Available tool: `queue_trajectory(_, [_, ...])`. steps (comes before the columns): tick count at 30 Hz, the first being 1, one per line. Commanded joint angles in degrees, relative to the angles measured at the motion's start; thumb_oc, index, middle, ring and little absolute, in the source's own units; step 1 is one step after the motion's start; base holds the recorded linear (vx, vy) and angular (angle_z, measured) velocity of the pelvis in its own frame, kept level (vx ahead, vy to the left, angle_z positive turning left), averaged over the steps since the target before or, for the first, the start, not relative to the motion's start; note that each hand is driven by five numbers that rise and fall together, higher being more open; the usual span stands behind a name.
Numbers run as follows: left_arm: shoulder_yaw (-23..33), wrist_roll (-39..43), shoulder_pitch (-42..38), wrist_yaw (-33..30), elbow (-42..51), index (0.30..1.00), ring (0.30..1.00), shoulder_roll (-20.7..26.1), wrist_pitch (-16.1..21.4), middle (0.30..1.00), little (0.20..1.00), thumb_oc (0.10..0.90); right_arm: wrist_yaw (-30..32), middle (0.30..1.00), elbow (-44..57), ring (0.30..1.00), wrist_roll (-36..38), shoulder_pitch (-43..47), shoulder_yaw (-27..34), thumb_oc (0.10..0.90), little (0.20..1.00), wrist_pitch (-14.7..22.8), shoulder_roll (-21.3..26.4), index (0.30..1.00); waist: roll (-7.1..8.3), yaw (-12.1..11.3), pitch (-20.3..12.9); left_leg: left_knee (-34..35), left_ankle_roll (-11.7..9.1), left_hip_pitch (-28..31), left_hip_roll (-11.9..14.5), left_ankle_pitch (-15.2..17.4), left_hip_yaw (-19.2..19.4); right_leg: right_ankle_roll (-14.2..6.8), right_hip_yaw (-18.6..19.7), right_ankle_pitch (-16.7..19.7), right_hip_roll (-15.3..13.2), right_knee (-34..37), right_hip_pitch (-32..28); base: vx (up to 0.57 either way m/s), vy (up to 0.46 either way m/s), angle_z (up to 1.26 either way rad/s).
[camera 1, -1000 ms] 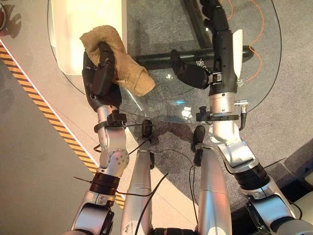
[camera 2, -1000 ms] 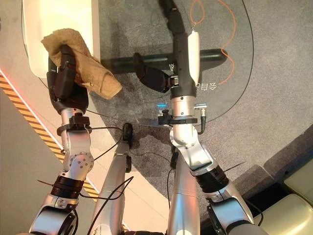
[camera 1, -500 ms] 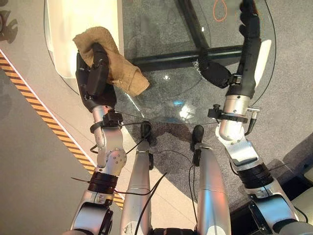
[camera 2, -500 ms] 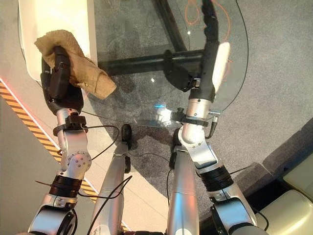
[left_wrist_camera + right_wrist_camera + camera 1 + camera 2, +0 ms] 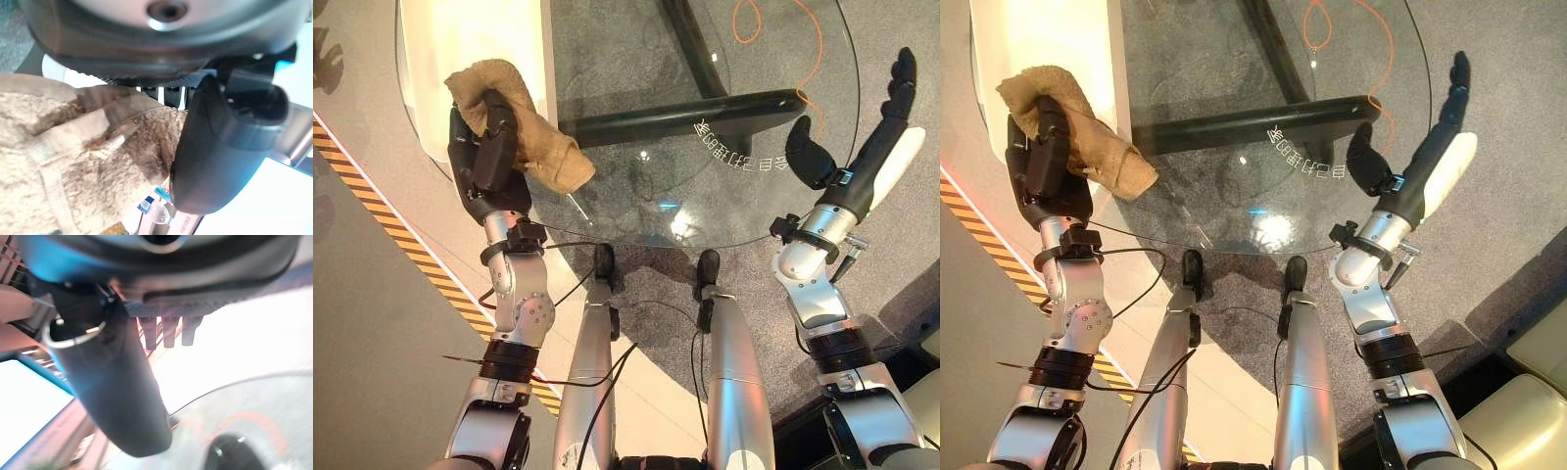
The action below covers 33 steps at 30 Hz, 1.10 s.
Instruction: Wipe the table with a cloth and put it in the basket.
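While the cloth (image 5: 524, 137) is held bunched in the left hand at the upper left of the left eye view, above the left edge of the round glass table (image 5: 646, 201), it reads as a soft, thick, tan terry towel: light, limp, and likely to drape or trail when moved. It should not be fragile, and its nap ought to give good grip against the dark fingers. A loose lobe extends toward the table's centre, past the hand; judged from this, a hold on the bunched middle is sounder than one on a corner, which would let the rest hang and drag.

Left hand (image 5: 487, 157): raised above the table, fingers closed on the folds, so the towel is clamped in it. The left wrist view confirms this, with the thumb (image 5: 220, 147) pressed against the pile of the fabric. Forearm rises nearly straight up the frame from the lower left.

Right hand (image 5: 862, 147): at the right of the frame, past the table's right edge, fingers straight and extended toward the upper right, thumb standing off to the side, holding nothing.

No basket is visible.
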<state>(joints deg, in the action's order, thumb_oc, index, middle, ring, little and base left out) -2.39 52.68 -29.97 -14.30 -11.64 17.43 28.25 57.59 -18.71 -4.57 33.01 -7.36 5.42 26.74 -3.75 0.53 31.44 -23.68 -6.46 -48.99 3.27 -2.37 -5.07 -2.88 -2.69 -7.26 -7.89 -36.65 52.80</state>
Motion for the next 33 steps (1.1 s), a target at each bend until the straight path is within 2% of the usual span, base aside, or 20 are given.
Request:
queue_trajectory(1, [5.6, -4.7, -7.4, 3.3, 4.1, 0.3, 0.3, 4.6, 10.2, 0.3, 0.2, 0.1, 7.6, 0.9, 0.2, 0.9, 0.1, 1.9, 3.8, 0.8, 0.9, 3.7, 3.5, 0.9, 0.36, 0.1, -1.6, -0.3, 5.7, 2.7, -5.2, 4.3, 4.6, 0.8, -1.7, 1.3, 6.4, 5.6, -3.6, 0.0, 0.0, 0.0])
queue_trajectory(4, [5.8, -5.7, -8.5, 1.6, 2.2, 0.3, 0.3, 5.9, 10.6, 0.3, 0.2, 0.1, 10.5, 0.9, -7.2, 0.9, 3.1, 1.8, 4.2, 0.8, 0.9, 5.7, 4.4, 0.9, 0.09, 0.0, -1.6, -0.4, 5.6, 2.5, -5.1, 4.5, 4.6, 0.8, -1.8, 1.2, 6.5, 5.4, -3.5, 0.0, 0.0, 0.0])
queue_trajectory(12, [4.7, -8.0, -13.8, -3.3, -3.6, 0.3, 0.3, 9.8, 10.4, 0.3, 0.2, 0.1, 10.2, 0.9, -22.3, 0.9, 9.7, 3.5, 2.7, 0.8, 0.9, 8.1, 6.5, 0.9, -0.27, 0.1, -1.6, -0.7, 5.4, 1.8, -4.8, 4.8, 4.7, 1.0, -1.7, 1.1, 6.3, 5.7, -3.2, 0.0, 0.002, -0.01])
queue_trajectory(17, [2.7, -13.6, -18.5, -8.3, -7.7, 0.3, 0.3, 12.8, 9.2, 0.3, 0.2, 0.1, 7.7, 0.9, -29.3, 0.9, 13.4, 4.6, 0.3, 0.8, 0.9, 7.2, 7.3, 0.9, -0.06, 0.3, -1.6, -0.7, 5.5, 1.4, -4.5, 4.8, 5.0, 1.3, -1.8, 1.2, 6.4, 6.0, -2.9, 0.0, 0.0, 0.0])
queue_trajectory(23, [0.1, -17.3, -24.1, -13.7, -13.4, 0.3, 0.3, 17.2, 7.8, 0.3, 0.2, 0.1, 4.1, 0.9, -37.3, 0.9, 14.8, 5.2, -1.1, 0.8, 0.9, 9.0, 7.4, 0.9, -0.3, 0.6, -1.6, -1.1, 5.5, 1.1, -4.1, 5.0, 5.3, 1.6, -1.8, 1.0, 6.4, 5.8, -2.6, 0.0, 0.0, 0.0])
queue_trajectory(28, [-2.3, -14.4, -28.6, -15.9, -18.2, 0.3, 0.3, 19.7, 6.9, 0.3, 0.2, 0.1, 1.9, 0.9, -42.5, 0.9, 15.4, 5.9, -2.1, 0.8, 0.9, 9.8, 6.7, 0.9, -0.37, 1.0, -1.6, -1.5, 5.5, 0.6, -3.9, 5.1, 5.4, 1.7, -1.7, 0.9, 6.5, 5.6, -2.1, 0.0, 0.0, 0.0])
queue_trajectory(31, [-3.7, -15.2, -31.1, -18.0, -22.2, 0.3, 0.3, 21.3, 6.3, 0.3, 0.2, 0.1, -0.4, 0.9, -46.1, 0.9, 15.5, 7.0, -2.7, 0.8, 0.9, 10.1, 6.7, 0.9, -0.36, 1.1, -1.6, -1.6, 5.5, 0.4, -3.8, 5.2, 5.5, 1.8, -1.6, 0.8, 6.6, 5.4, -1.8, 0.0, 0.0, 0.0])
queue_trajectory(33, [-4.8, -16.7, -32.9, -19.8, -25.2, 0.3, 0.3, 22.6, 5.6, 0.3, 0.2, 0.1, -3.1, 0.9, -48.0, 0.9, 15.6, 7.4, -3.4, 0.8, 0.9, 9.1, 6.6, 0.9, -0.33, 1.3, -1.6, -1.8, 5.5, 0.2, -3.7, 5.2, 5.6, 1.8, -1.6, 0.8, 6.6, 5.3, -1.6, 0.0, 0.0, 0.0])
